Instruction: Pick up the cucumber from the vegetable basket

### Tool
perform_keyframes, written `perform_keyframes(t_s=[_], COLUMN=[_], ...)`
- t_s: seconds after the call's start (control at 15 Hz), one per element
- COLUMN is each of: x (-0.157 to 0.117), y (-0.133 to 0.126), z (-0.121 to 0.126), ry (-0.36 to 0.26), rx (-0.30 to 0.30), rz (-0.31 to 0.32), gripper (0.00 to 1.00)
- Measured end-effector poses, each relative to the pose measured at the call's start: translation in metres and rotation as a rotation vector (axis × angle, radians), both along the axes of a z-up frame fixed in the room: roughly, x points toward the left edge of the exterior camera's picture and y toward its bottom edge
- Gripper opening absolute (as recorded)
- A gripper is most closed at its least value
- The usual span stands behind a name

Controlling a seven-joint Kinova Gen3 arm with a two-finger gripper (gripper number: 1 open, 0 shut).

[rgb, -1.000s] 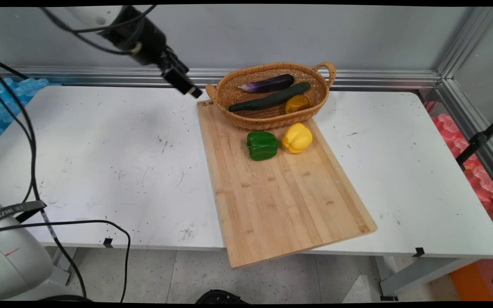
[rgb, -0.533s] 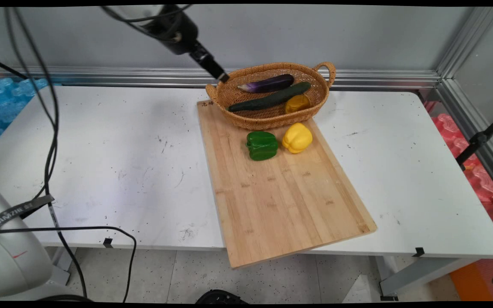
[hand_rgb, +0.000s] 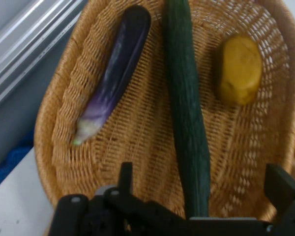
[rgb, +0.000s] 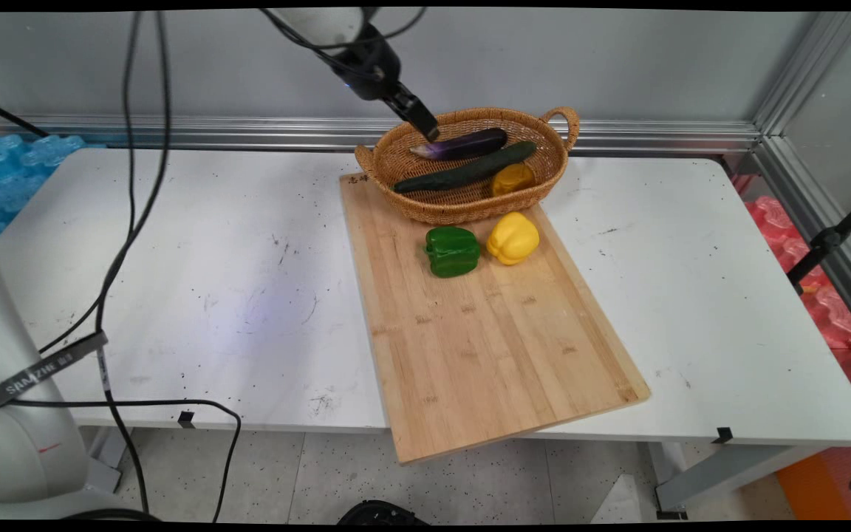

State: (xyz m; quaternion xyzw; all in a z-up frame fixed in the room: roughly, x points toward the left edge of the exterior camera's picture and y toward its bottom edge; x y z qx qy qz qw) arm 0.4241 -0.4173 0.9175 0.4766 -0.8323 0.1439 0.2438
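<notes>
Gripper over the basket, fingers spread and holding nothing.
Its tips are visible in the hand view; the basket holds an eggplant, a cucumber and a yellow lump, hard to identify.

a woven basket stands at the far end of a wooden board. inside lie a purple eggplant, a long dark cucumber beside it, and a yellow potato — the eggplant is nearest to the pincer.
</notes>
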Motion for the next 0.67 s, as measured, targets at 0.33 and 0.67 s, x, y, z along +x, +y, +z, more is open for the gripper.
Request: perform_keyframes(t_s=[0.33,0.67], x=[-0.027,-0.048], y=[-0.043,-0.073], z=[-0.037,-0.072], ry=[-0.005,-0.02], rx=[0.036,0.077], rz=[0.019,0.024], gripper=[1.0,1.0])
